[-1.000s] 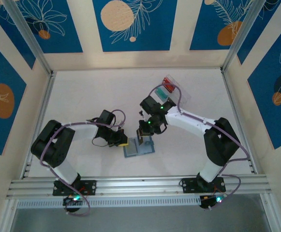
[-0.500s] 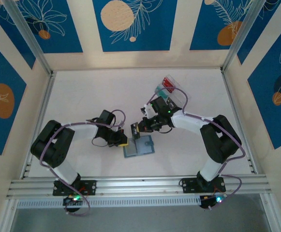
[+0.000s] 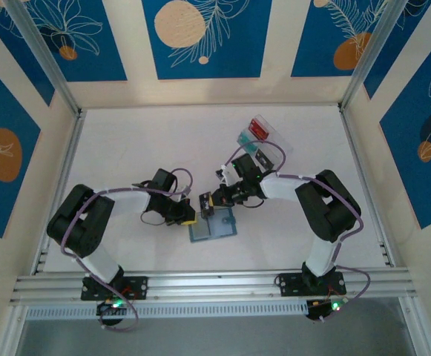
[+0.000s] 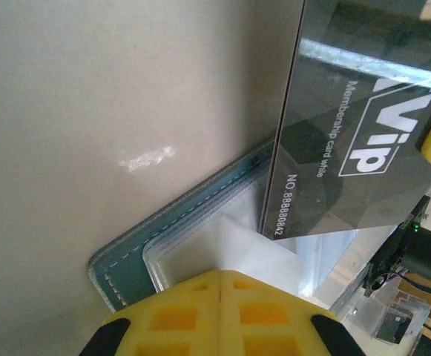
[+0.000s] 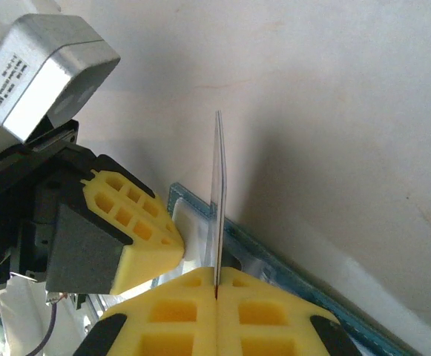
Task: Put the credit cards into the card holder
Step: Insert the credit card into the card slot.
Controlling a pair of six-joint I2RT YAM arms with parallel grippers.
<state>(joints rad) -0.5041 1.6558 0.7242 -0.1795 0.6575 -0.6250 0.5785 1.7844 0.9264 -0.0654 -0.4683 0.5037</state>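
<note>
White tabletop [image 3: 141, 148]: right claw [image 5: 216, 283] pinches dark card [image 4: 349, 141] over card holder [image 4: 130, 256].

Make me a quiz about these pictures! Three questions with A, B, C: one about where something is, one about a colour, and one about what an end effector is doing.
1. Where is the card holder?
A. hanging in the air
B. flat on the table
C. on a shelf

2. What colour is the card with "Vip" on it?
A. yellow
B. pink
C. dark, with white letters

3. What is the right end effector doing?
A. pinching the card, shut on it
B. standing wide open
C. holding a cup

Answers:
1 B: the top view shows it lying on the table.
2 C: the left wrist view shows its dark face.
3 A: the right wrist view shows the card edge-on in the seam between its yellow fingers.
</note>
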